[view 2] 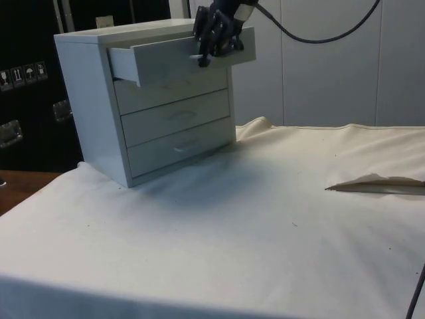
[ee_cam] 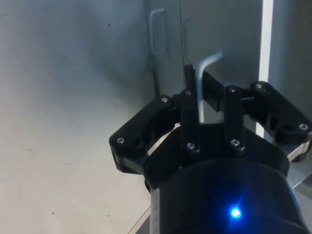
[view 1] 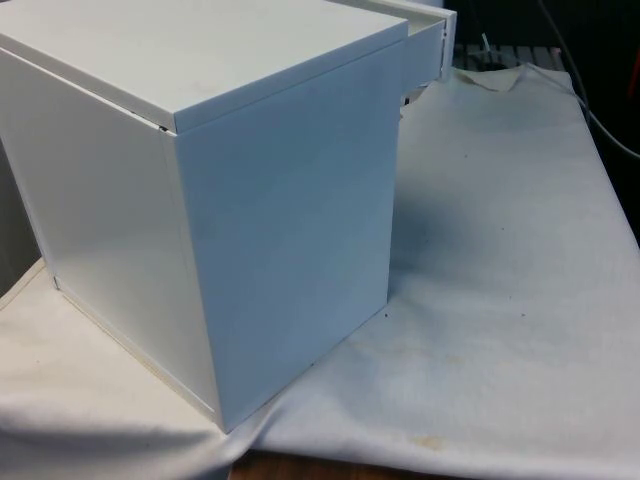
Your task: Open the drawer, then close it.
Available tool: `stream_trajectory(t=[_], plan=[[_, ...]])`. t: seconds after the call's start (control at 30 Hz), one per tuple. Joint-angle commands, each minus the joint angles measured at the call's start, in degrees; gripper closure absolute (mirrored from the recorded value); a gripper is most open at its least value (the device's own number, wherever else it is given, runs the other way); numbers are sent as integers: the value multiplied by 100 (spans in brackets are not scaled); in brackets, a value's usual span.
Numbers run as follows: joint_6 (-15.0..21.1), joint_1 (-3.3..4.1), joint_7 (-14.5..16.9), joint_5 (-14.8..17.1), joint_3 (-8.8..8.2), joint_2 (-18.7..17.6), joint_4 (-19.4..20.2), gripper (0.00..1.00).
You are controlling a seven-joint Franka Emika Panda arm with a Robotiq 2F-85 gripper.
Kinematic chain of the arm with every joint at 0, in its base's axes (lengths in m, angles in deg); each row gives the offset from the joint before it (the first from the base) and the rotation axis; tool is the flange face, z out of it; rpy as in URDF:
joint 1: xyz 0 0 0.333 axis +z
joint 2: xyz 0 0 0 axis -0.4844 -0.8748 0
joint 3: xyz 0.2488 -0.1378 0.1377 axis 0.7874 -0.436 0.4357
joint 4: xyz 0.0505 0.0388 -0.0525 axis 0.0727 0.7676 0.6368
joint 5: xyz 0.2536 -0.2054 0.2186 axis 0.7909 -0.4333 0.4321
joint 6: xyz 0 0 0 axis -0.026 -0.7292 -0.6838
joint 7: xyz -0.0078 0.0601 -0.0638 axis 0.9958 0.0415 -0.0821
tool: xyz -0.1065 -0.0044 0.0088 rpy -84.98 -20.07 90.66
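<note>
Top drawer (view 2: 172, 60) sticks out of the white chest (view 2: 99, 100), and the pincer (view 2: 216, 43) is closed on its handle (ee_cam: 202, 83), right at its front.

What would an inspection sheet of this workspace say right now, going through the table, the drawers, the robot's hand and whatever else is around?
Surface: white cloth over the table, wrinkled, lightly stained.
Job's things: white chest of drawers; top drawer pulled part way out, three lower drawers shut.
Clutter: nothing seen.
Grippers: black gripper at the top drawer's front, fingers shut on its white handle.
Cables: black cable loops from the arm; another at the side view's lower right edge.
Surroundings: dark cabinets and pale wall panels behind.
</note>
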Motion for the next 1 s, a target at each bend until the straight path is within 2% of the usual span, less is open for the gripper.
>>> stream_trajectory(t=[0.0,0.07,0.1,0.13,0.27,0.37,0.4,0.43,0.47,0.67,0.7,0.73,0.8,0.97], plan=[[-57,-155,-80,-172,120,212,235,100],[-63,-155,-126,-229,115,229,258,100],[0,0,-86,-97,0,17,23,100],[-63,-160,-166,-281,109,246,281,100],[-57,-189,-189,-350,103,275,315,100],[-46,-206,-212,-418,86,292,344,100],[-6,-11,-166,-246,-17,52,63,100],[-46,-206,-223,-435,80,298,350,100],[-29,-218,-218,-481,52,309,355,100],[0,-246,-160,-602,-57,372,372,100],[11,-46,-178,-464,-115,189,143,100],[-17,-235,-166,-630,-57,395,372,100],[-52,-218,-178,-682,-57,441,390,100],[-223,-149,-275,-682,120,470,395,100]])
